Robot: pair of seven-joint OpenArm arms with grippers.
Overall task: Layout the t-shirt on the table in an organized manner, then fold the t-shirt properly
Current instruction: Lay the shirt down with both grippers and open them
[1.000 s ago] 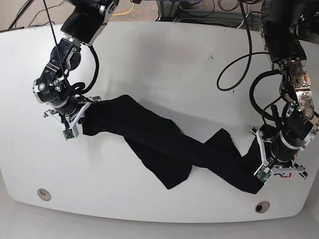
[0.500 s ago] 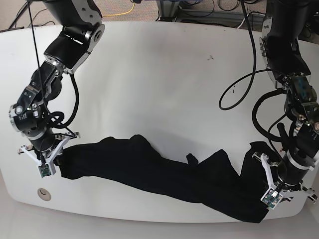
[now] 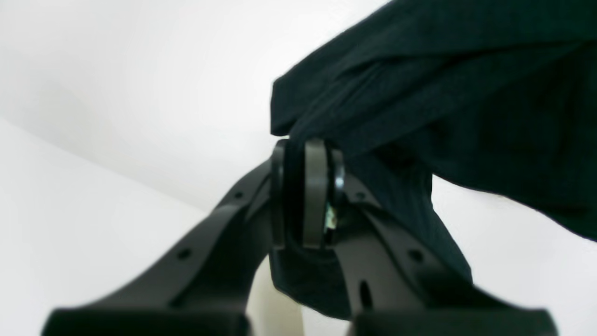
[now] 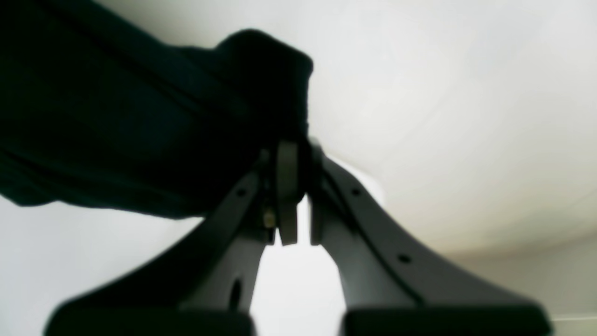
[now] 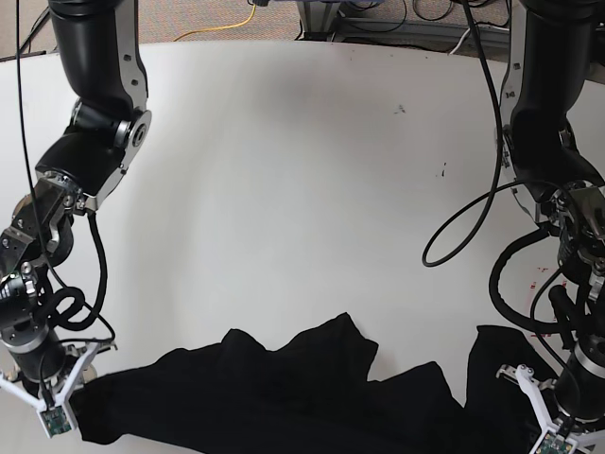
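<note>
Both arms are dragging the shirt (image 5: 274,388) toward 6 o'clock compared with a second ago, when it was lying diagonally mid-counter; now it is stretching as a rumpled band along the near edge of the counter (image 5: 302,170). Right end effector (image 4: 294,186), at 7 o'clock in the base view, is clamping a bunched corner of cloth between its nearly closed fingers. Left end effector (image 3: 308,186), at 5 o'clock, is pinching a fold of cloth too, fingers together on it.

Shirt is still wrinkled, peaks of cloth are standing up along its far edge, and it is not spread flat yet. Layout step looks to be in progress, folding not started.

Risks from here:
- Pulling further toward 6 o'clock is likely sending cloth over the counter edge; the hanging weight could drag the rest off.
- Grips look to be on bunched layers, so a layer may be slipping out when tension rises.
- Uneven pulling between arms may be twisting the band rather than opening it.
- Releasing now would probably leave a crumpled strip.
</note>
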